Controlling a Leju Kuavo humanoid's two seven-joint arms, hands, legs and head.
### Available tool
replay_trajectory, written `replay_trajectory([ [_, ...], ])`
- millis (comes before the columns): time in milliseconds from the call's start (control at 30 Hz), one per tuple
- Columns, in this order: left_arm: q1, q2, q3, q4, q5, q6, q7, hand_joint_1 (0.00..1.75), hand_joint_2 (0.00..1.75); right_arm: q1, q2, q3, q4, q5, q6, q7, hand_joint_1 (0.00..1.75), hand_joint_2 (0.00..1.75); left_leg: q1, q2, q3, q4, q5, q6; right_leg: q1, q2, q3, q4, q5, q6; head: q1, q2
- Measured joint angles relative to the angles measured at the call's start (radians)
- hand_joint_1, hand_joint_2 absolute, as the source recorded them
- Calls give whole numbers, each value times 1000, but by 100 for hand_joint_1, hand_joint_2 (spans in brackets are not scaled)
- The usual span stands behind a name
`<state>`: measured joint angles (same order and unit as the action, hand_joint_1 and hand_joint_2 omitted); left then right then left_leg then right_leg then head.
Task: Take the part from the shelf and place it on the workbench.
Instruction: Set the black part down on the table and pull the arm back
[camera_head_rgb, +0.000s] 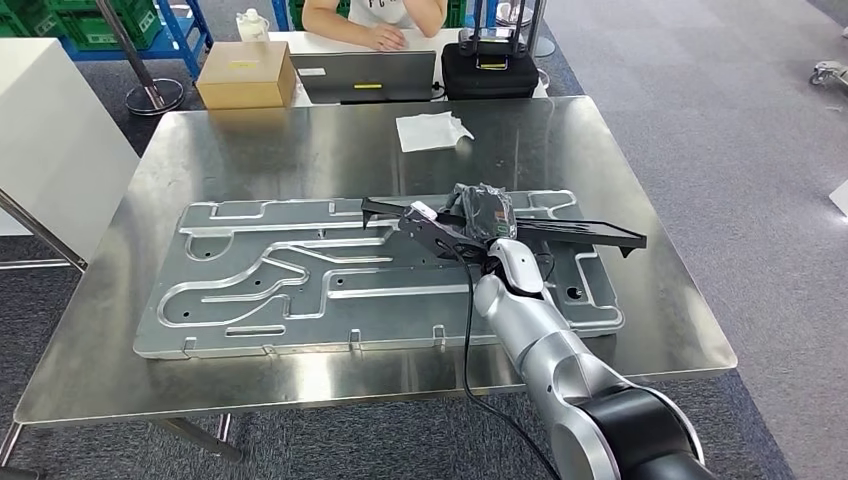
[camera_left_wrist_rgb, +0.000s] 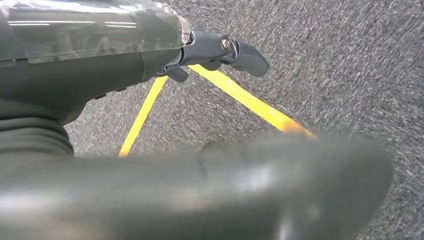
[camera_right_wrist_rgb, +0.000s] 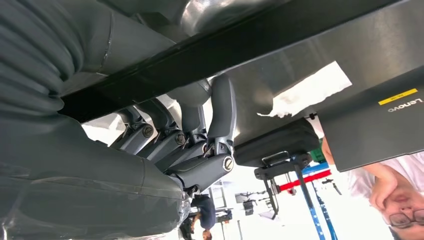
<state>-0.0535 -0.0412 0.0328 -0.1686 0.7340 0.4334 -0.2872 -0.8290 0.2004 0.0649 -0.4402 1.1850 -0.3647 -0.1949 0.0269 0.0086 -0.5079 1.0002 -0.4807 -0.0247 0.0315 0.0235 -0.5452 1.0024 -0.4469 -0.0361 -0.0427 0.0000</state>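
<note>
On the steel workbench (camera_head_rgb: 300, 150) lies a large grey aluminium plate (camera_head_rgb: 250, 330) with milled grooves. My right hand (camera_head_rgb: 478, 228) grips a long, thin black part (camera_head_rgb: 590, 233) near its middle and holds it roughly level just above the plate's right half. In the right wrist view the dark fingers (camera_right_wrist_rgb: 220, 115) curl around the black part (camera_right_wrist_rgb: 210, 52), which crosses the picture. My left hand (camera_left_wrist_rgb: 220, 52) hangs over grey carpet with yellow floor lines and holds nothing.
At the bench's far edge lie a white paper (camera_head_rgb: 431, 130), a cardboard box (camera_head_rgb: 246, 74), an open laptop (camera_head_rgb: 368, 76) and a black case (camera_head_rgb: 490, 68). A person (camera_head_rgb: 375, 20) sits behind them. A white cabinet (camera_head_rgb: 50, 150) stands to the left.
</note>
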Motion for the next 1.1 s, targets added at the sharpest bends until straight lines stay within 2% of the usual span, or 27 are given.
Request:
replay_trajectory([
  [33, 0, 0, 0, 0, -3, 2, 2, 0, 175, 1, 0, 0, -1, 0, 0, -2, 0, 175, 0, 0, 2, 0, -2, 0, 0, 0, 2, 0, -2, 1, 0, 0],
  [67, 0, 0, 0, 0, -6, 4, 2, 0, 175, 2, 1, 0, -1, -1, 0, -4, 0, 175, -1, 0, 4, 0, -3, 1, 0, 0, 4, 0, -3, 2, 0, 0],
  [200, -1, 0, 1, -1, -3, -4, -17, 0, 0, 26, 6, 0, -1, -5, 5, -4, 0, 0, -2, -4, 9, -2, -6, 1, 0, -4, 8, -1, -8, 4, 0, 0],
  [300, 1, 0, 4, -2, 0, -12, -23, 0, 0, 49, 7, 0, 0, -7, 4, -4, 0, 0, -2, -9, 7, -4, -5, 0, -1, -7, 5, -1, -8, 4, 0, 0],
  [433, 2, 0, 6, -2, 1, -15, -20, 0, 0, 54, 7, 0, 0, -15, 3, -5, 0, 175, -2, -9, 7, -6, -5, 0, -1, -7, 3, -1, -10, 3, 0, 0],
  [633, 3, 0, 8, -2, 0, -36, -20, 0, 0, 61, 7, -1, -1, -30, 7, -25, 0, 175, -2, -10, 7, -11, -6, -1, -1, -7, 2, -1, -12, 2, 0, 0],
  [800, 5, 0, 10, -2, -8, -61, -20, 0, 0, 61, 10, -6, -16, -100, 42, -85, 0, 175, -3, -10, 7, -13, -6, -1, -2, -7, 2, -1, -13, 1, 0, 0],
  [967, 7, 3, 11, -2, -22, -87, -16, 0, 0, 61, 29, -26, -105, -311, 165, -150, 0, 175, -3, -10, 8, -14, -5, -2, -2, -8, 1, -1, -13, 1, 0, 0],
  [1100, 11, 5, 13, -2, -31, -96, -15, 0, 0, 74, 44, -21, -272, -556, 296, -167, 0, 175, -3, -11, 7, -15, -4, -4, -2, -8, 0, -1, -13, 1, 0, 0],
])
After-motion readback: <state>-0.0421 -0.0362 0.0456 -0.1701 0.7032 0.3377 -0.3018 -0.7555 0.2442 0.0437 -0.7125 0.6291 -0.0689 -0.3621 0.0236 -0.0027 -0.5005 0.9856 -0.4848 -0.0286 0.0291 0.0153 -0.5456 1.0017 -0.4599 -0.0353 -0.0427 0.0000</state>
